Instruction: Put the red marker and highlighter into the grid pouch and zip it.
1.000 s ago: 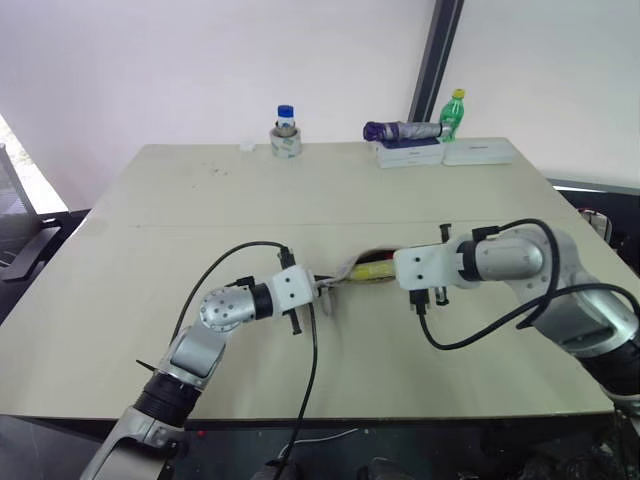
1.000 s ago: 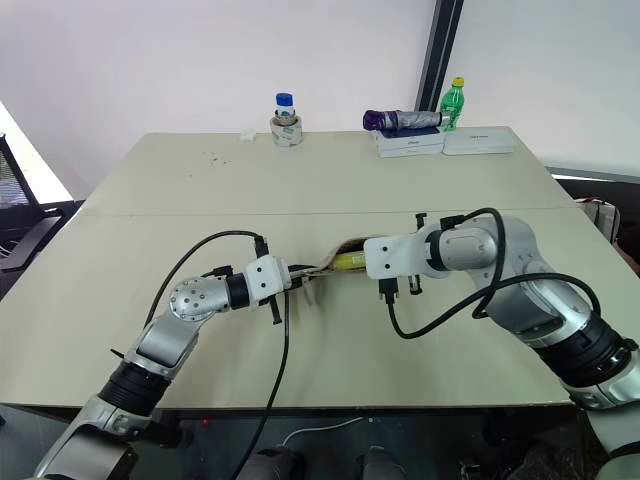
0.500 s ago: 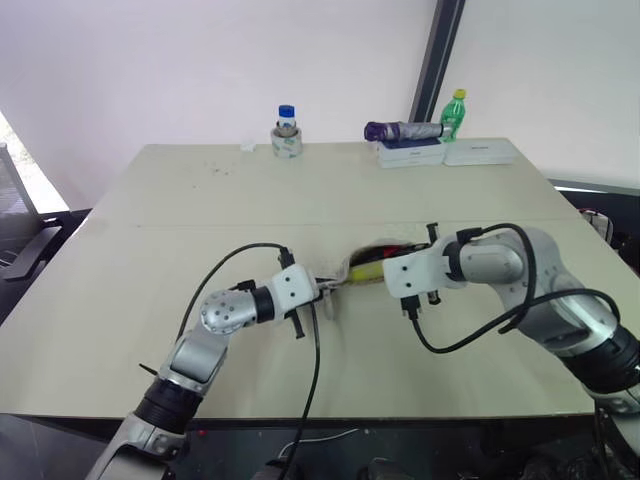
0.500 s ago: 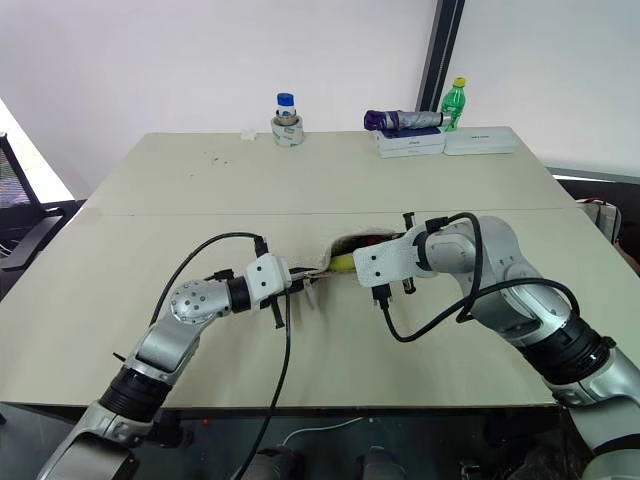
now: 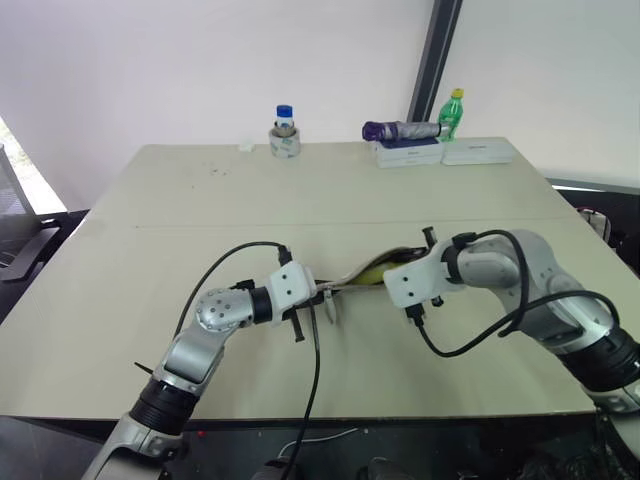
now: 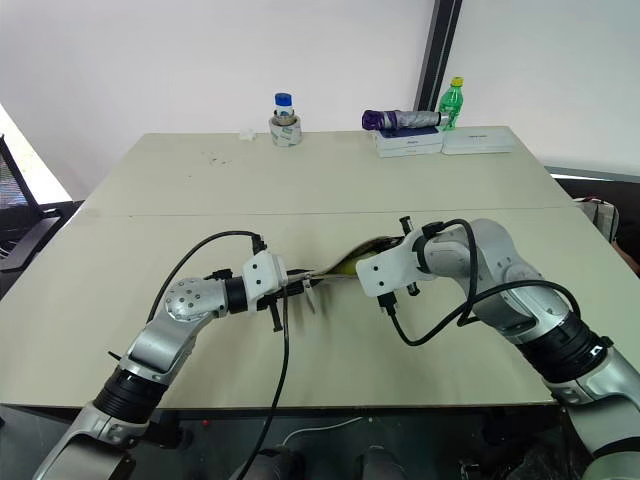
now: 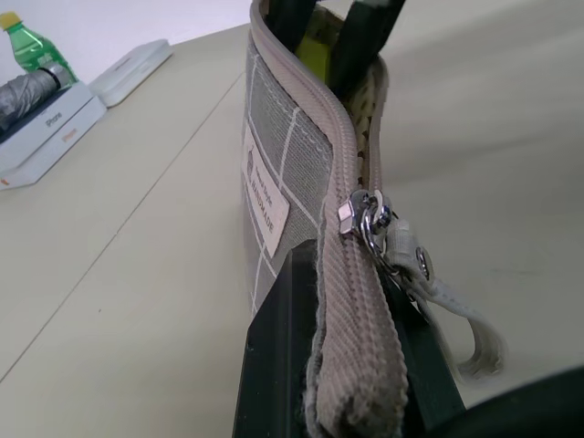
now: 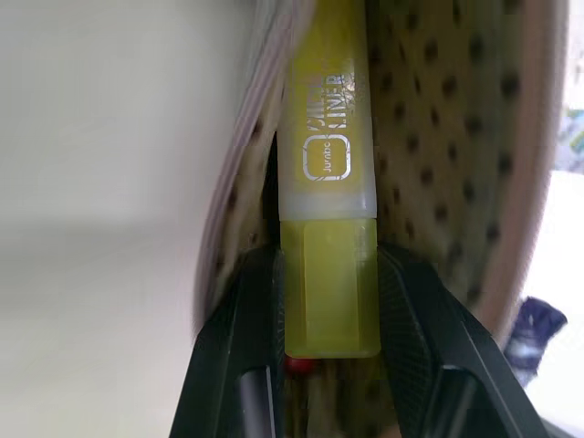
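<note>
Right wrist view has the right end effector [image 8: 330,365] clamping the rigid, slick highlighter [image 8: 328,173] inside the floppy grid pouch [image 7: 283,155], its closed end pinched by the left end effector [image 7: 338,365].

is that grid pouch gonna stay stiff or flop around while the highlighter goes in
Probably floppy: the grid pouch is soft fabric, and its mouth sags open where no hand pinches it. The left hand clamps the zipper end, so that end likely stays put. The highlighter in the right hand looks rigid and could shove the lining aside.
</note>
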Available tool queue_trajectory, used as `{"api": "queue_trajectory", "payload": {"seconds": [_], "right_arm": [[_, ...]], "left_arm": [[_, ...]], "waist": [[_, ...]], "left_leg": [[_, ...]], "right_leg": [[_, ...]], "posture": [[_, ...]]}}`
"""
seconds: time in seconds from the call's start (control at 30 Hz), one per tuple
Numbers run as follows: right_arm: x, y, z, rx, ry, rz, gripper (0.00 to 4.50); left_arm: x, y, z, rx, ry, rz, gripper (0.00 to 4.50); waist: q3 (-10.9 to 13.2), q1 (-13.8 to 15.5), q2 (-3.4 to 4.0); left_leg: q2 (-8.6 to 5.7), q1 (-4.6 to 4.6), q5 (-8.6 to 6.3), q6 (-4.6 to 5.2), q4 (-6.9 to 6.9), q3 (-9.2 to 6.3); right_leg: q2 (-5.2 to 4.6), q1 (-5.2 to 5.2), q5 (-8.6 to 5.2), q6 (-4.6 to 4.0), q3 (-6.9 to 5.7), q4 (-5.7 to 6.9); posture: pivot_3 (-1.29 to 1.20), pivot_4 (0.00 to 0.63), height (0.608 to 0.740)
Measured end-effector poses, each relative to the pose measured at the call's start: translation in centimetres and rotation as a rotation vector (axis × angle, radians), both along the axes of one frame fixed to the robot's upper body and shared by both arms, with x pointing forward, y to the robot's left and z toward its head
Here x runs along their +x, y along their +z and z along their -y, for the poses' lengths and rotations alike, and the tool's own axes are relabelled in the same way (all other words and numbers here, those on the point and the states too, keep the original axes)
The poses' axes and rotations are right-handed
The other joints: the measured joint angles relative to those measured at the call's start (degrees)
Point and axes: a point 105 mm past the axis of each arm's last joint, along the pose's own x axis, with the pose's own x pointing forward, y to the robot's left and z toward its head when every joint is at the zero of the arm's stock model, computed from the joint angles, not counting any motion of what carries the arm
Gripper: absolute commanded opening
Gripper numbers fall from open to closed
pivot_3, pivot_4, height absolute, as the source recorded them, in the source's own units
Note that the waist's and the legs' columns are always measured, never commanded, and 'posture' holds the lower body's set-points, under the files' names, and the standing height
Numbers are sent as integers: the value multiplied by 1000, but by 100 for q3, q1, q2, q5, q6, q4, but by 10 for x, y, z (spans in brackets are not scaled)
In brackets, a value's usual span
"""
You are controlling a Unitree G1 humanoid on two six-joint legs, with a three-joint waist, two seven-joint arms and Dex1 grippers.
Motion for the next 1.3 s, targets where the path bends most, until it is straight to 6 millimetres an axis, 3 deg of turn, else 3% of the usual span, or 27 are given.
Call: {"api": "queue_trajectory", "payload": {"seconds": [0.07, 0.47, 0.67, 0.83, 1.0, 1.13, 1.3], "right_arm": [[-1, 0, -1, 11, 3, -11, 1846], [-11, 54, 9, 405, -82, -101, 1846], [-12, 72, 12, 690, -145, -168, 1846], [-23, 55, -1, 936, -211, -342, 4276], [-22, 40, -16, 1162, -310, -472, 4276], [-18, 33, -32, 1362, -407, -611, 4276], [-18, 24, -45, 1390, -453, -661, 4276]], "left_arm": [[0, 0, 0, 0, 1, -3, 0], [15, 7, -6, -85, 101, -19, 0], [31, 14, -7, -282, 194, -131, 0], [38, 23, 0, -425, 198, -260, 0], [37, 20, 7, -484, 178, -385, 0], [40, 31, 11, -499, 173, -375, 0], [43, 39, 15, -509, 189, -344, 0]], "waist": [[0, 6, 0], [0, 10, 0], [0, 13, -1], [-1, 15, -3], [-1, -2, -2], [-2, -1, -1], [-2, 3, 0]], "left_leg": [[0, 0, 0, 0, 0, 0], [0, 0, 0, 0, 1, -1], [0, -1, 0, 0, 5, -2], [-1, -3, 0, 1, 7, -3], [0, -3, 1, -2, 11, -5], [-2, -4, 2, -3, 11, -7], [-5, -6, 2, -3, 11, -6]], "right_leg": [[0, 1, 0, 0, 0, 0], [-1, 2, 0, 0, 0, 0], [-1, 2, 0, 0, 0, 3], [-1, 2, 0, 0, 0, 3], [0, -3, 0, 0, 0, 13], [0, -5, 1, -1, 1, 14], [-1, -6, 1, -1, 1, 13]], "posture": [[0, 150, 740], [0, 150, 740], [0, 150, 740], [0, 150, 740], [0, 150, 740], [0, 150, 740], [0, 150, 740]]}}
